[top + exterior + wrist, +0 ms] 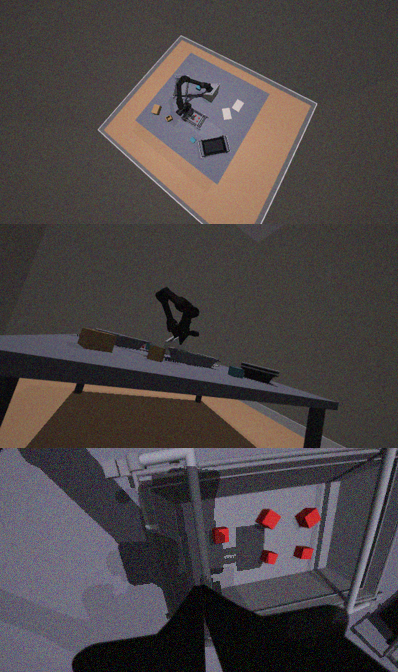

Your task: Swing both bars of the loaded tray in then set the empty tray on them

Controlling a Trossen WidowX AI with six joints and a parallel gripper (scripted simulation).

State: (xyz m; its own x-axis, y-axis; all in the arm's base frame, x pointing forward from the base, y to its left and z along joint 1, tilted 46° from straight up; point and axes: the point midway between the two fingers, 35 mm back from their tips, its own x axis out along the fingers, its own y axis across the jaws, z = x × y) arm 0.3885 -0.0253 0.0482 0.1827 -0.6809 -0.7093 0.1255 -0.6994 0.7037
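The loaded tray (196, 122) (193, 357) (250, 595) is grey and see-through, with several small red blocks (269, 518) on its floor. Its left bar (196, 513) (170, 340) stands raised above the rim, slanting over the left end; its exact angle is unclear. Its right bar (372, 530) crosses above the right end. My gripper (188, 117) (181, 343) (199, 591) is shut and looks empty, its tips overlapping the lower part of the left bar; contact is unclear. The empty grey tray (187, 88) (129, 343) stands partly behind the arm.
A black tray (214, 146) (259, 374) stands beyond the loaded one, a teal block (193, 140) (236, 371) beside it. A brown box (156, 109) (97, 340) and a small brown box (169, 118) (156, 353) stand near one table edge. Two white cards (227, 114) (238, 105) lie opposite.
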